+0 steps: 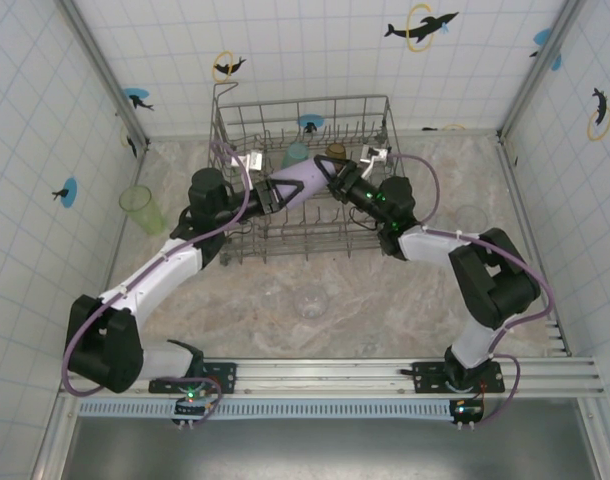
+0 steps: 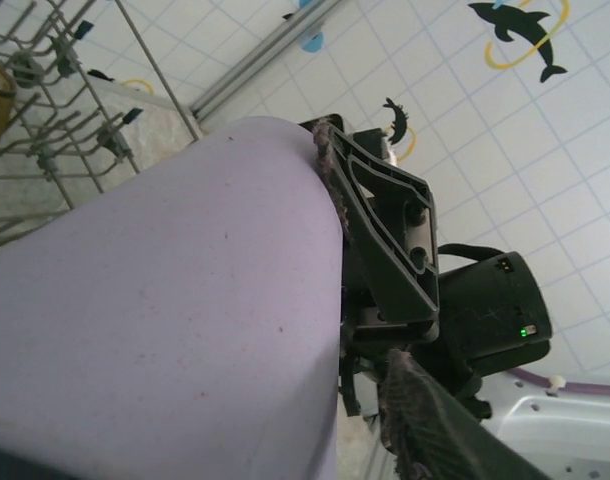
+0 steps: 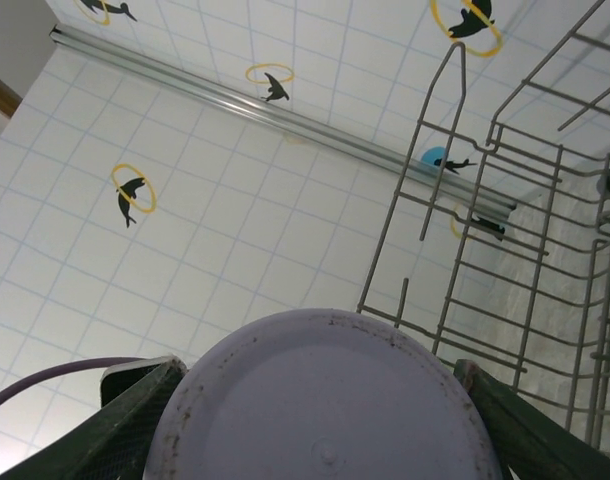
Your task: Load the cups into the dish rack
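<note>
A lavender cup (image 1: 300,183) hangs on its side over the middle of the dish rack (image 1: 305,100), between my two grippers. My right gripper (image 1: 330,180) is shut on its base end; in the right wrist view its fingers (image 3: 150,410) press both sides of the round base (image 3: 325,400). My left gripper (image 1: 275,190) is at the cup's other end and stands open. In the left wrist view its textured pad (image 2: 415,410) sits apart from the cup wall (image 2: 165,300). A teal cup (image 1: 295,155) and an amber cup (image 1: 335,152) stand in the rack. A light green cup (image 1: 140,208) stands at the left wall.
Two clear cups (image 1: 310,300) (image 1: 270,290) sit on the marbled table in front of the rack. Upright wire tines (image 3: 505,250) rise close to the right gripper. Tiled walls close in on three sides, and the arms' base rail runs along the near edge.
</note>
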Robot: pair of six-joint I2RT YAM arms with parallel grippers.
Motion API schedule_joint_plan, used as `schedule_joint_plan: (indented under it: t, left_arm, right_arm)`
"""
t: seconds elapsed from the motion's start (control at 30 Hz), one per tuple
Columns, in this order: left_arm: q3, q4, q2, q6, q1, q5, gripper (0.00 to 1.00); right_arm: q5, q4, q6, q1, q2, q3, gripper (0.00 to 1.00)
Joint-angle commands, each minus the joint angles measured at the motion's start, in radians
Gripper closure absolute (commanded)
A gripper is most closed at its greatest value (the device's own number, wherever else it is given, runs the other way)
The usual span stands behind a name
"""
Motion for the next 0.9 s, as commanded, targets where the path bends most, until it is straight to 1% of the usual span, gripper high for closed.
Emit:
schedule_joint_plan:
  t: [0.0,0.07,0.1,0.13,0.33,0.53,0.6,0.7,0.8,0.87]
  left_arm:
    - [0.069,-0.091,-0.015,0.076,-0.006,-0.030,0.47]
    - [0.082,-0.143,-0.022,0.106,-0.004,-0.054,0.35]
    - [0.082,-0.167,-0.026,0.119,-0.005,-0.069,0.30]
    - [0.122,-0.195,-0.032,0.135,-0.005,-0.088,0.25]
    - [0.186,-0.342,-0.063,0.254,-0.005,-0.203,0.04]
    - [0.250,-0.493,-0.075,0.337,0.037,-0.309,0.03]
    - [0.260,-0.531,-0.081,0.344,0.063,-0.353,0.03]
    - [0.231,-0.552,-0.106,0.326,0.104,-0.423,0.03]
    - [0.214,-0.568,-0.117,0.308,0.168,-0.406,0.03]
    - [0.220,-0.586,-0.119,0.292,0.226,-0.391,0.03]
  right_arm:
    - [0.010,-0.033,-0.080,-0.017,-0.075,0.003,0.63]
    - [0.013,-0.064,-0.105,-0.028,-0.092,0.004,0.63]
    - [0.014,-0.079,-0.115,-0.033,-0.099,0.005,0.63]
    - [0.015,-0.097,-0.129,-0.040,-0.109,0.008,0.63]
    - [0.036,-0.248,-0.243,-0.079,-0.163,0.037,0.63]
    - [0.116,-0.435,-0.411,-0.095,-0.220,0.080,0.61]
    - [0.147,-0.486,-0.463,-0.098,-0.231,0.098,0.61]
    - [0.205,-0.584,-0.524,-0.102,-0.238,0.135,0.63]
    - [0.261,-0.663,-0.583,-0.103,-0.235,0.176,0.64]
    - [0.300,-0.697,-0.613,-0.103,-0.229,0.196,0.64]
